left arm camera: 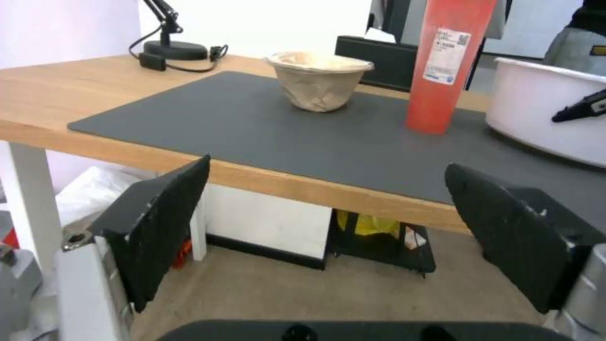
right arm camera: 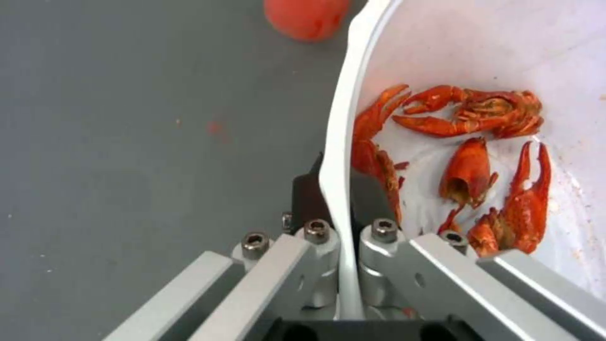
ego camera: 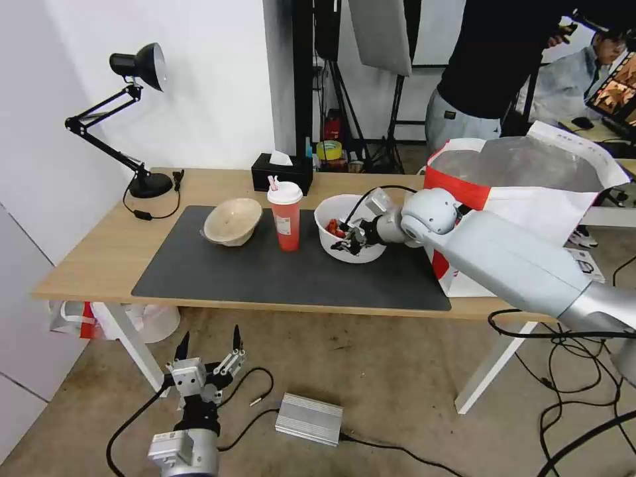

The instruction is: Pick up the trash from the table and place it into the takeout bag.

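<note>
Right tool [ego camera: 346, 240] reaches in from the right across the bench [ego camera: 99, 248], clamped on the near rim of the white plastic bowl [ego camera: 331, 212]; in the right wrist view one finger sits outside the wall and one inside, the rim [right arm camera: 334, 156] pinched tight between them. Red crayfish shells [right arm camera: 480, 156] lie in the bowl's bottom. Bowl sits on the dark grey mat [ego camera: 265, 278], right of centre, just beside the takeout bag [ego camera: 530, 199], which stands on the bench's right end with its foil-lined mouth open. Red drink cup [ego camera: 285, 218] with white lid and straw stands upright on the mat, close to the left of the white bowl, apart from it. Beige paper bowl [ego camera: 232, 222] stands upright on the mat, left of the cup. Black tissue box [ego camera: 281, 172] at the back edge behind the cup; black desk lamp [ego camera: 142, 119] at the back left corner. Left tool [ego camera: 209, 354] is held level in front of the bench, slightly above table-top height, fingers spread wide, holding nothing.
</note>
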